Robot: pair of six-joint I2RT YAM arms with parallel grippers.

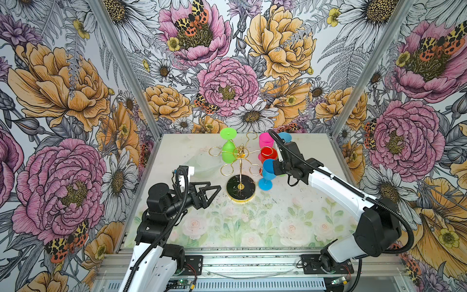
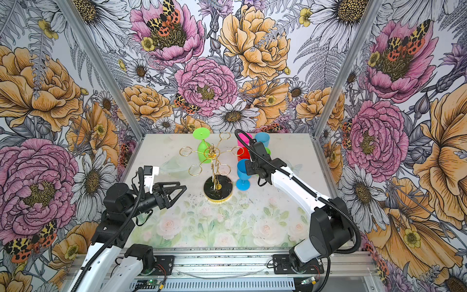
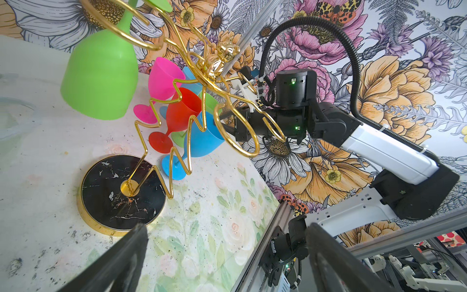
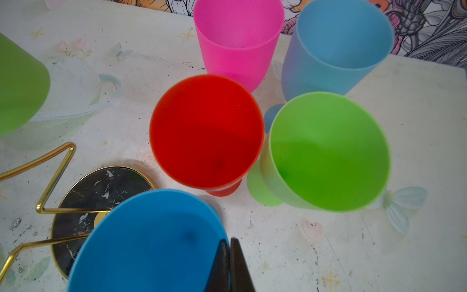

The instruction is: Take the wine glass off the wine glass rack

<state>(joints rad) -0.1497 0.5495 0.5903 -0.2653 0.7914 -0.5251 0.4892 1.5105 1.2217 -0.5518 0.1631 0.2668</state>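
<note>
Risk starts at the green wine glass [image 1: 228, 153], hung upside down on the far side of the wine glass rack [image 1: 240, 188]: lifting askew, we tip it. Left gripper [image 1: 214, 185] hovers open by its base; right gripper [image 4: 228, 244], clamped on the blue glass [image 4: 151, 240], could topple that.

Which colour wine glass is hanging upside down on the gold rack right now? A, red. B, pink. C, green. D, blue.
C: the green wine glass hangs bowl-down from a hook of the wine glass rack, while the red glass, pink glass and nearest blue glass are upright, off the rack.
</note>
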